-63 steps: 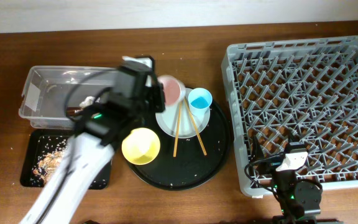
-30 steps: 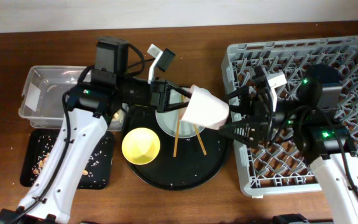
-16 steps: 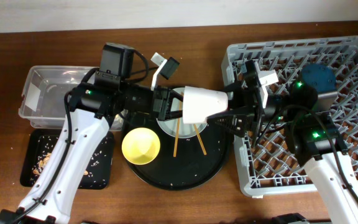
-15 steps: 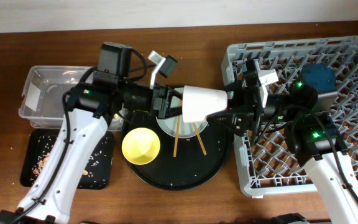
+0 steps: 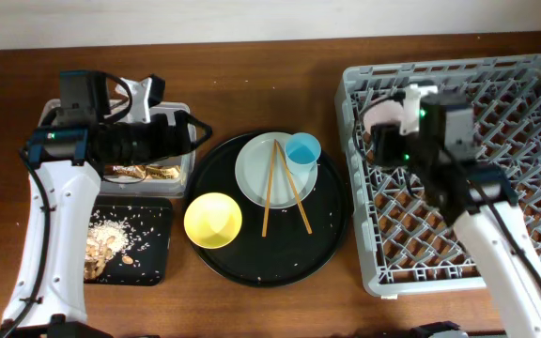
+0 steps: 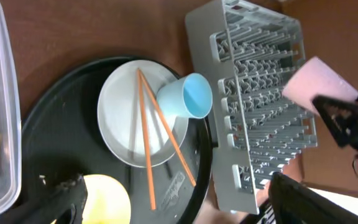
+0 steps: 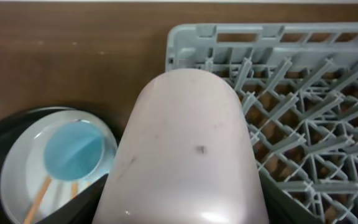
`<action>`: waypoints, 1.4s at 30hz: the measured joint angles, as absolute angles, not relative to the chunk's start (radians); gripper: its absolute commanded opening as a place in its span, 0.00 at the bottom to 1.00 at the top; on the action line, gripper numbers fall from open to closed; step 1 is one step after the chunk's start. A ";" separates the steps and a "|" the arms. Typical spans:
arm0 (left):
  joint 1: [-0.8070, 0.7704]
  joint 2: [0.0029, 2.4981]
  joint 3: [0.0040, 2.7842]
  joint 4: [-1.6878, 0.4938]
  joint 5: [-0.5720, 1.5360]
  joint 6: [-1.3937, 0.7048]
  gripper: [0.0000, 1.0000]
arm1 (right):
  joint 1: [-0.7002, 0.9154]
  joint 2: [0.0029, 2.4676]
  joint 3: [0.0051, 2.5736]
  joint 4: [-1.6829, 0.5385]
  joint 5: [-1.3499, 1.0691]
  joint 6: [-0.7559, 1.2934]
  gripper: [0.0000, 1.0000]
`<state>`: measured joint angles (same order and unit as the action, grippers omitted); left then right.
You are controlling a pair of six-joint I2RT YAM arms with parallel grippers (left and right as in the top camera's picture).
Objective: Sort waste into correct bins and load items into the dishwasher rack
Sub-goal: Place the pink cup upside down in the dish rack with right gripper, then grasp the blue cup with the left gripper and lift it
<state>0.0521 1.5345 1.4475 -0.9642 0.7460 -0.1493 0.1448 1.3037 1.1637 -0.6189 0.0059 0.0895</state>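
My right gripper [image 5: 390, 134] is shut on the small pink cup [image 5: 389, 115], which hangs over the far-left corner of the grey dishwasher rack [image 5: 477, 84]. In the right wrist view the pink cup [image 7: 185, 143] fills the space between my fingers. My left gripper [image 5: 178, 141] is open and holds nothing, over the right end of the clear tub [image 5: 59, 122]. The light-blue cup [image 5: 302, 150] and two chopsticks [image 5: 269, 192] rest on the white plate [image 5: 252, 174]. The yellow bowl [image 5: 213, 220] sits beside the plate. The left wrist view shows the light-blue cup [image 6: 188, 96] standing upright.
Plate and bowl stand on a large round black tray [image 5: 327, 235]. A snack wrapper [image 5: 148, 172] lies in the clear tub. The shallow black tray [image 5: 153, 272] in front of the tub holds beige food scraps [image 5: 109, 235]. Upright pegs cover the rack floor.
The left gripper opened off the pink cup and drew back left over the clear tub. The right gripper shut on the cup and carried it right, over the rack's corner.
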 measured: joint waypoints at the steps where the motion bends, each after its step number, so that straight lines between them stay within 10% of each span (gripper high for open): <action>1: 0.052 1.534 1.448 -0.967 0.741 -0.150 0.99 | 0.145 1.352 1.219 -0.659 0.015 0.089 0.56; 12: 0.052 1.534 1.447 -0.969 0.731 -0.150 0.99 | 0.067 1.698 1.395 -0.809 -0.028 0.060 0.53; 17: 0.052 1.534 1.447 -0.969 0.732 -0.150 0.99 | 0.067 1.746 1.395 -0.805 -0.043 0.032 0.79; 28: 0.052 1.534 1.447 -0.960 0.732 -0.150 0.99 | 0.067 1.471 1.502 -0.954 -0.058 0.026 0.98; 34: -0.144 1.536 1.442 -0.897 0.549 -0.290 0.53 | 0.067 1.483 1.502 -0.958 -0.063 0.027 0.98; 42: -0.612 1.840 1.436 -0.539 0.103 -0.540 0.40 | 0.067 1.486 1.502 -0.958 -0.069 0.026 0.98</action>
